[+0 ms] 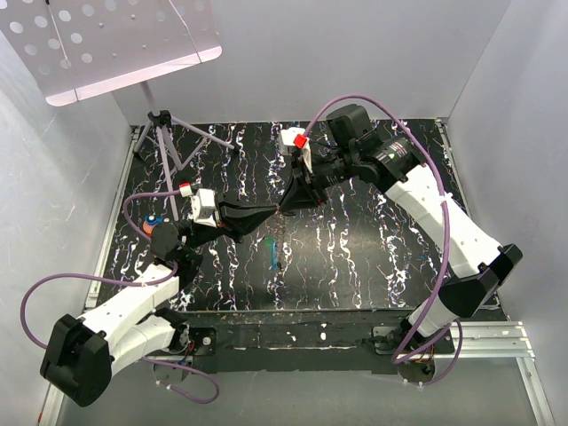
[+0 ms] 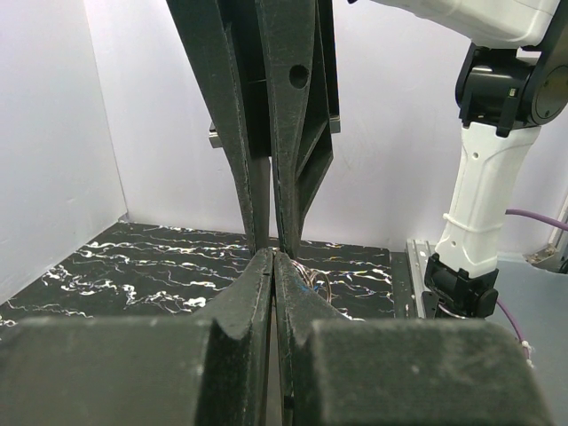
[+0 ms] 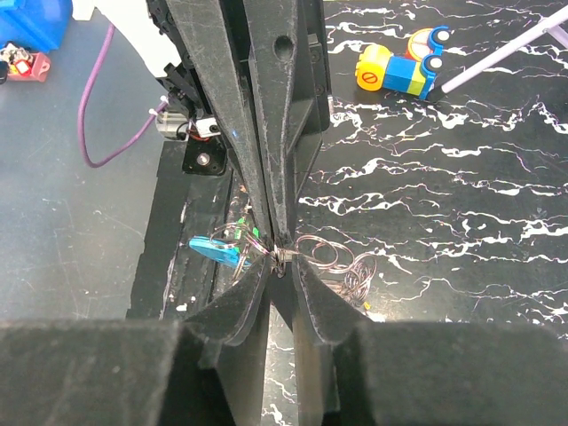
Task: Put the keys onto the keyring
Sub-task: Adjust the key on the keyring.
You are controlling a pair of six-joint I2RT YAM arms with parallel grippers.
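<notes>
Black marbled surface [image 1: 355, 257], claws tip to tip: left claw [image 2: 273, 259] pinched shut, right claw [image 3: 282, 262] nearly closed, hold unclear; keyring [image 3: 333, 257] just beside tips, keys [image 3: 217, 247] opposite, probably mid-threading, none confirmed on.

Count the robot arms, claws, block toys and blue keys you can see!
Robot arms: 2 (left arm, right arm)
Claws: 2 (left claw, right claw)
Block toy: 1
Blue key: 1
Total: 6
</notes>
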